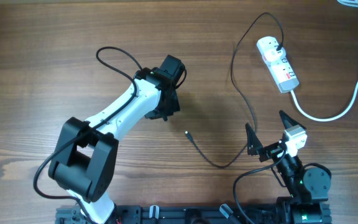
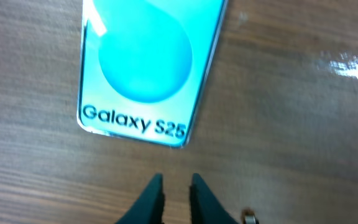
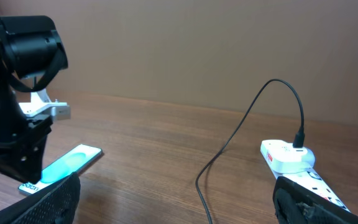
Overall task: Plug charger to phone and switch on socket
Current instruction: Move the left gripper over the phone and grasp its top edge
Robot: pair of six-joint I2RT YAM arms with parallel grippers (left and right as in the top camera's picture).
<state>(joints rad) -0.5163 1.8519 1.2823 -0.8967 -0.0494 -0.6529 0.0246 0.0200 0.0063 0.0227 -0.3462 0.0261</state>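
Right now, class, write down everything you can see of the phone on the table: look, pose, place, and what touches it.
The phone is a thin flat rectangle with rounded corners. Its glossy screen is lit bright cyan, with a deeper blue circle and black lettering reading Galaxy S25. It lies face up on the wooden table, text end toward the left claw, which sits just short of it, apart from it. Nothing is plugged into that end. Overhead, the left arm hides it.

"Galaxy S25" is printed in black on the light cyan at one end of the phone (image 2: pixel 143 62). The socket's (image 1: pixel 277 62) markings cannot be read.
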